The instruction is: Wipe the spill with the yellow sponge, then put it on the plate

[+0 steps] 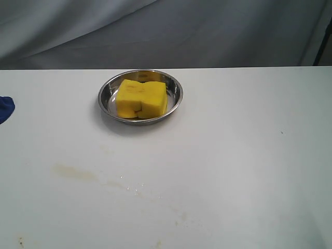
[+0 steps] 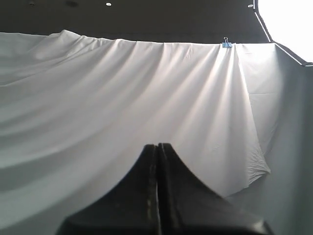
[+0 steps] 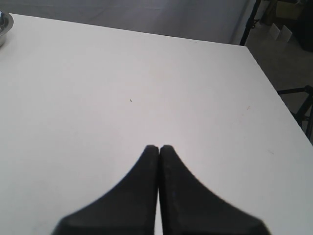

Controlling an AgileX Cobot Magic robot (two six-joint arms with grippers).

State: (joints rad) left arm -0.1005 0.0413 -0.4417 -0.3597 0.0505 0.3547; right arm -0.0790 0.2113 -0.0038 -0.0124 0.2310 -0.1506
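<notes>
While the yellow sponge (image 1: 141, 98) sits inside the shiny plate (image 1: 179, 96) near the back of the white table (image 1: 233, 171), a faint yellowish smear of the spill (image 1: 75, 173) with tiny specks shows nearer the front and a little to the left, well apart from the plate. The left gripper (image 2: 157, 147) is pinched tight with nothing in it and points at a gray cloth (image 2: 122, 98). The right gripper (image 3: 159, 147) is pinched tight and empty too, over the table, and a blue thing (image 1: 5, 108) peeks in at the left edge.
</notes>
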